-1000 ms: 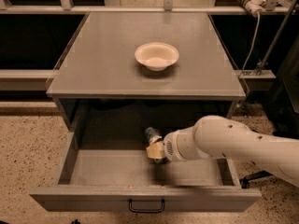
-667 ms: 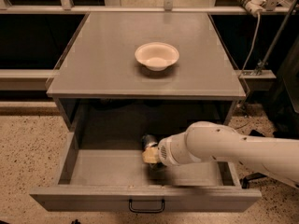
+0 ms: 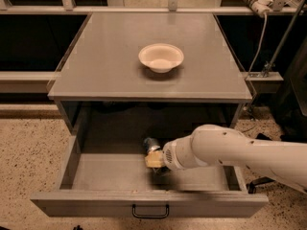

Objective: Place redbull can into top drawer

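The top drawer (image 3: 96, 174) of the grey cabinet is pulled open, with its flat front and dark handle (image 3: 150, 211) nearest the camera. My white arm reaches in from the right. My gripper (image 3: 154, 158) is inside the drawer near its middle, just above the drawer floor. It is opening around the redbull can (image 3: 150, 143), whose shiny round top shows just behind the yellowish fingers (image 3: 153, 161). The lower part of the can is hidden by the gripper.
A white bowl (image 3: 161, 57) sits on the grey cabinet top (image 3: 105, 61). A metal stand with a cable (image 3: 268, 42) is at the right. Speckled floor lies on both sides of the drawer.
My gripper has moved a little left and lower inside the drawer, carrying the can with it. The bowl has not moved.
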Robot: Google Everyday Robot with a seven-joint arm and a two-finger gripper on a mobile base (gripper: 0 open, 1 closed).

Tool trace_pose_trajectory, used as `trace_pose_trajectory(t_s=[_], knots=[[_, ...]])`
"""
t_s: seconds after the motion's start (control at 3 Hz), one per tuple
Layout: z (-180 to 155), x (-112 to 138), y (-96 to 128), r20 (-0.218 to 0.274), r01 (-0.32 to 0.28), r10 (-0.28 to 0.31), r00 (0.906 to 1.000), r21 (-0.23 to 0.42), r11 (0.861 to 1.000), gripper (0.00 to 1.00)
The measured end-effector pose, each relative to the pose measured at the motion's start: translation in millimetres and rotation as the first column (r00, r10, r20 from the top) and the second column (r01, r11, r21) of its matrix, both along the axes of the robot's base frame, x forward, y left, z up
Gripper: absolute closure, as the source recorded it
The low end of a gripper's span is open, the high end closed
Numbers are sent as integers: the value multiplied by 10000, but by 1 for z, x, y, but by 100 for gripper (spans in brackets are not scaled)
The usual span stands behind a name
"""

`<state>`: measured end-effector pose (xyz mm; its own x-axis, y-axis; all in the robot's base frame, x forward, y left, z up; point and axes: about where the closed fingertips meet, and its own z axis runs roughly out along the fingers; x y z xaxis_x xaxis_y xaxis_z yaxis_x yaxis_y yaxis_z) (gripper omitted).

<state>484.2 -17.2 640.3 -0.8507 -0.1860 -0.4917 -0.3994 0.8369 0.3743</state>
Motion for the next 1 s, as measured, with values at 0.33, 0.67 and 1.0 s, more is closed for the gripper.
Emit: trace_pose_trajectory(t_s=[0.33, 0.67, 1.0], knots=[[0, 0, 0, 0, 0, 0, 10000, 0, 10000, 12], [0, 0, 0, 0, 0, 0, 10000, 0, 10000, 0], [0, 0, 0, 1, 0, 0, 10000, 0, 10000, 0]])
